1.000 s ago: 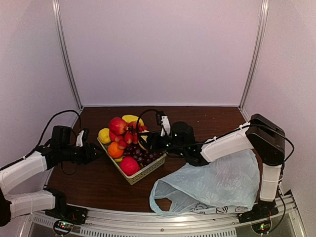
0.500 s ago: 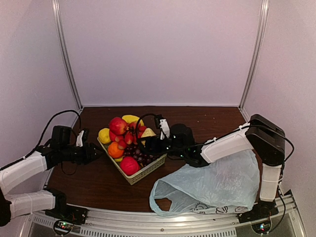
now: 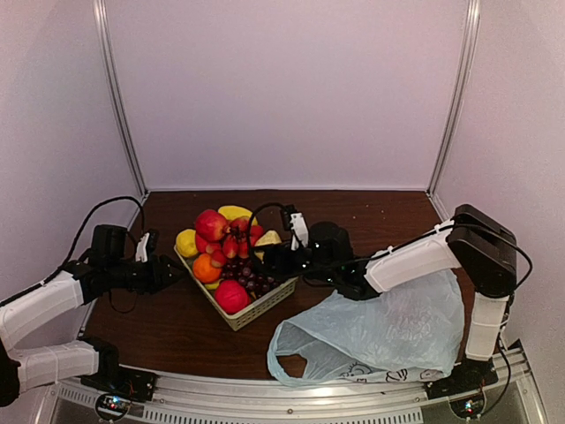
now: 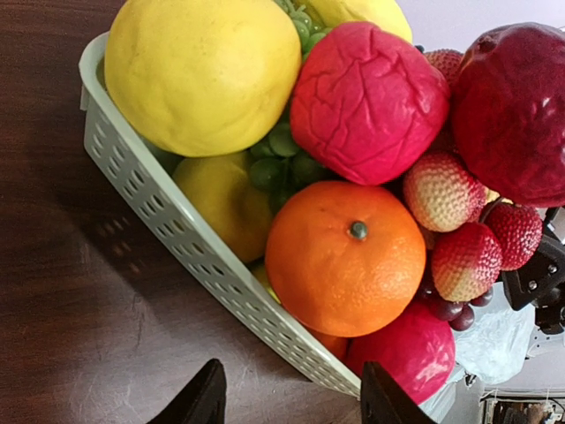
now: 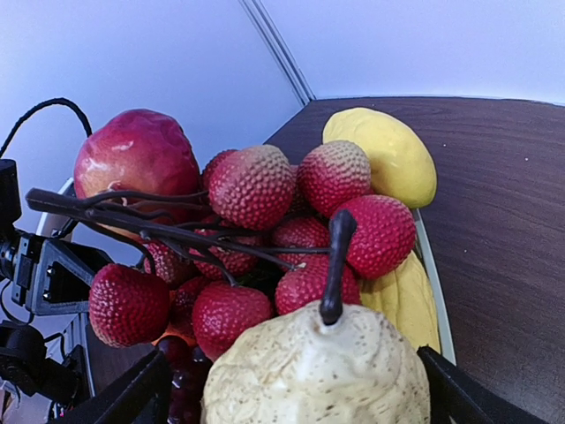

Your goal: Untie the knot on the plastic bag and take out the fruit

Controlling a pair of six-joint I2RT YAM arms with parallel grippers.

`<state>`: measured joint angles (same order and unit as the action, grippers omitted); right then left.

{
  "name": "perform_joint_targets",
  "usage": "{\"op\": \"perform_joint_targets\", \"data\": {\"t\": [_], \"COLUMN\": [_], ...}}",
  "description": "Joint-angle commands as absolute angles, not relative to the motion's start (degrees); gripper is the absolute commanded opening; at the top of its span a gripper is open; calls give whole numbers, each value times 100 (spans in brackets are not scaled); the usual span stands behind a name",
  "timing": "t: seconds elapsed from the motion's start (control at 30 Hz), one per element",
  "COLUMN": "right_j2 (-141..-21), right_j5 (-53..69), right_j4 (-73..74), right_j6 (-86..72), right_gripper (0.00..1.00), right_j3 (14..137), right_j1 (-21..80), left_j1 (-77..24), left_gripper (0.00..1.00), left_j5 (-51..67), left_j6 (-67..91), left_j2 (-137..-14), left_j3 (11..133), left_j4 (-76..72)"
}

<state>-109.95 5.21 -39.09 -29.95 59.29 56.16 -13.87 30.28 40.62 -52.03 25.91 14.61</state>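
The bag lies untied and looks emptied, back by my right arm's base. My right gripper stands wide around the pear atop the basket. My left gripper is half-open and empty beside it.

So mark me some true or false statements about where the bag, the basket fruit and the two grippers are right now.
1. The plastic bag lies on the table, outside the basket. True.
2. The left gripper is clamped on the orange. False: its fingers stand apart beside the basket and hold nothing.
3. A pale speckled pear sits between the fingers of the right gripper, which are spread wide. True.
4. The basket holds only strawberries. False: it also holds the orange, green grapes, and yellow and red fruit.
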Motion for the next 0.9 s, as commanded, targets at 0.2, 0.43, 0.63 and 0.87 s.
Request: {"op": "perform_joint_targets", "data": {"t": [0.2,0.43,0.63,0.87], "right_j2": [-10806,-10791,-10561,-10023], "right_j5": [379,370,352,407], "right_j4": [-3919,-3935,-3958,-3584], "right_j6": [-3050,-3058,-3036,-2686], "right_gripper": [92,87,67,57], "right_j3": [5732,5722,5657,5669], "right_j1": [5529,5504,5487,5500], "left_j1": [-1380,-1380,-1380,-1380], "left_gripper": [52,52,52,52], "left_j5": [3089,3084,3078,3096], "left_j6": [4074,4071,4066,4042], "left_j2": [-5142,-5124,-5101,-5054], "left_j3": [2561,2570,2592,2602], "left_j4": [1384,1406,1452,1485]}}
